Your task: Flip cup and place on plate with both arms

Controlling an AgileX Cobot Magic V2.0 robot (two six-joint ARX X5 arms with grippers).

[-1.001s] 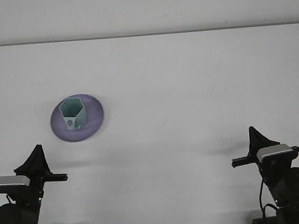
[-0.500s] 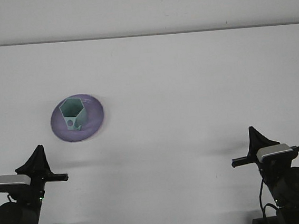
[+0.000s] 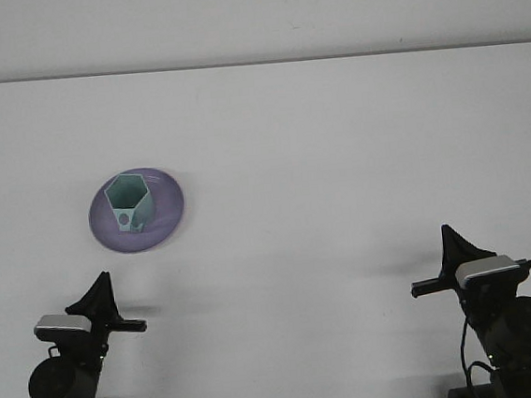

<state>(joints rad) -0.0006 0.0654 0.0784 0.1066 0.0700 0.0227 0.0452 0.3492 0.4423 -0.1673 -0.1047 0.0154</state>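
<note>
A pale green hexagonal cup (image 3: 129, 203) stands upright, mouth up, on the purple plate (image 3: 168, 205) at the left middle of the white table. My left gripper (image 3: 102, 281) sits low near the front edge, well below the plate and apart from it. Its fingers come to a single point with nothing between them. My right gripper (image 3: 447, 233) rests at the front right, far from the cup, also drawn to one point and empty.
The white table (image 3: 336, 154) stretches back to a pale wall. Both arm bases stand at the front edge, left (image 3: 65, 388) and right (image 3: 509, 331).
My left arm has shifted to the right and lower in the view. The right arm, the cup and the plate have stayed put.
</note>
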